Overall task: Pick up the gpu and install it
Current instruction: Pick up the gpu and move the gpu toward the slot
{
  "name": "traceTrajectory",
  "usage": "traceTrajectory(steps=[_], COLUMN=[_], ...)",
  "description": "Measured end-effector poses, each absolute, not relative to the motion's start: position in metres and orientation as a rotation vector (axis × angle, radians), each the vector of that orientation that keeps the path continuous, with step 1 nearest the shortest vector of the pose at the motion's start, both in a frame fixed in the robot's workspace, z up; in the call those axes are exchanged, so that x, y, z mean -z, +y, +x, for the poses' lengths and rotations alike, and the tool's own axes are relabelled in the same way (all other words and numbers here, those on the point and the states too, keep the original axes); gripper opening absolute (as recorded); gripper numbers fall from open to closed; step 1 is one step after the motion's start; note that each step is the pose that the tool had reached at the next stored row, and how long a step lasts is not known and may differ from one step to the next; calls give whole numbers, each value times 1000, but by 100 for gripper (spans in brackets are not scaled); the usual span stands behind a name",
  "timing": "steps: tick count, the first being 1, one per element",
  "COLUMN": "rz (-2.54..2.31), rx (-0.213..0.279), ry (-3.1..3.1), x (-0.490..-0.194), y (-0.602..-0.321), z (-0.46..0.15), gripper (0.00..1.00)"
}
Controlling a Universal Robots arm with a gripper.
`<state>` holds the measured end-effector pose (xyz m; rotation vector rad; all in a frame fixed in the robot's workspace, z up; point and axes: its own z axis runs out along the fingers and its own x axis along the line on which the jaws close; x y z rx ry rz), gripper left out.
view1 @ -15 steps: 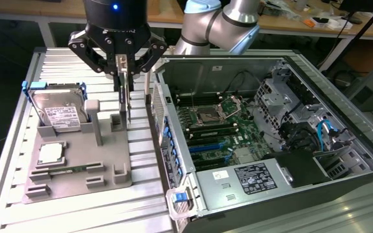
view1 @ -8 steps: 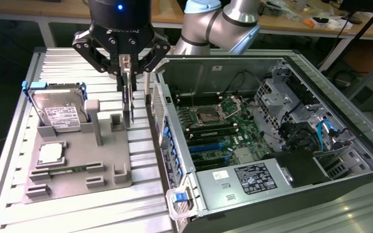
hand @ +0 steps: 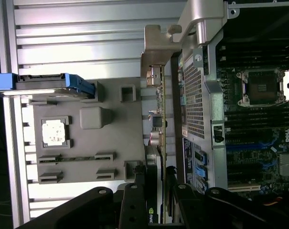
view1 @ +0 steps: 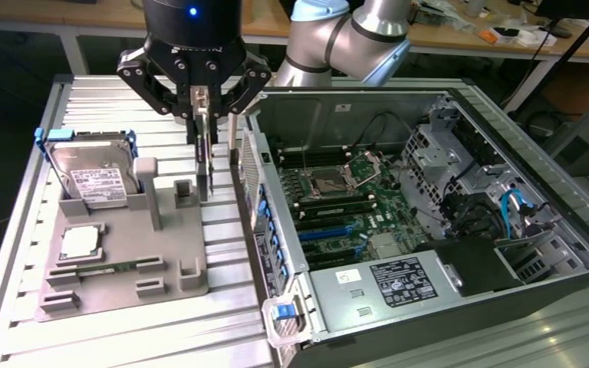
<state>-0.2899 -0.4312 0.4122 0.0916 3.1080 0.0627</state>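
Far left on the slatted worktop (view1: 120, 337): grey fixture tray (view1: 172, 261) with the hard drive (view1: 92, 175) standing in its cradle. A processor chip (view1: 79, 242) lies flat below it, and the memory stick (view1: 105, 268) is in a low slot.

Centre: gripper (view1: 211, 107) points down over the tray's right edge, jaws pinching the gpu (view1: 205, 161) on its two faces near the top. The card hangs upright and edge-on, its lower end level with the small holder post (view1: 184, 192) on the tray. Can't tell if it is clear of that post or only just beside it. The wrist view shows the silver end bracket leading, the board running back into the jaws and the case wall very close alongside.

Right: open PC case (view1: 274, 322) on its side, motherboard (view1: 356, 192) exposed, blue expansion slots (view1: 320, 230) free. The card is not installed and sits outside the case.

Risks, as judged:
- The card is close to the case's rear wall, so a sideways move without enough lift would knock the bracket or board on the rim.
- The grip is narrow and high on a long card, so it can pivot or slip and reach the slot tilted.
- If the lower edge is near the holder post, it may snag and drag the tray.
- A skewed connector pushed down could jam or stress the slot.
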Motion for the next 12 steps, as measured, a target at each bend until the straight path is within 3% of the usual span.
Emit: traceTrajectory(steps=[12], rz=[91], rx=[-62], ry=[3108], x=[-412], y=[-431], z=[-286], gripper=[27])
